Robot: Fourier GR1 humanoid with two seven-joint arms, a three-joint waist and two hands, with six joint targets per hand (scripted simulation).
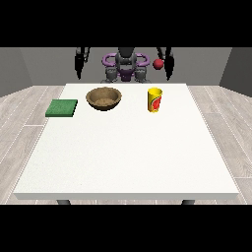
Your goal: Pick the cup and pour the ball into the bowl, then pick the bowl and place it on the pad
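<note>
A yellow cup (154,100) with a red mark stands upright on the white table (128,157), right of the middle at the far side. A small red ball (158,63) shows above the cup, at the height of the robot's arm and outside the cup. To the cup's left sits a brown bowl (104,98), and further left a flat green pad (62,108) lies near the table's left edge. The hand at the view's right (169,70) hangs behind the table's far edge, just right of the ball, fingers straight. The hand at the view's left (78,69) hangs likewise, holding nothing.
The robot's torso (126,66) stands behind the middle of the far edge. The table's near half carries no objects. A wooden floor surrounds the table.
</note>
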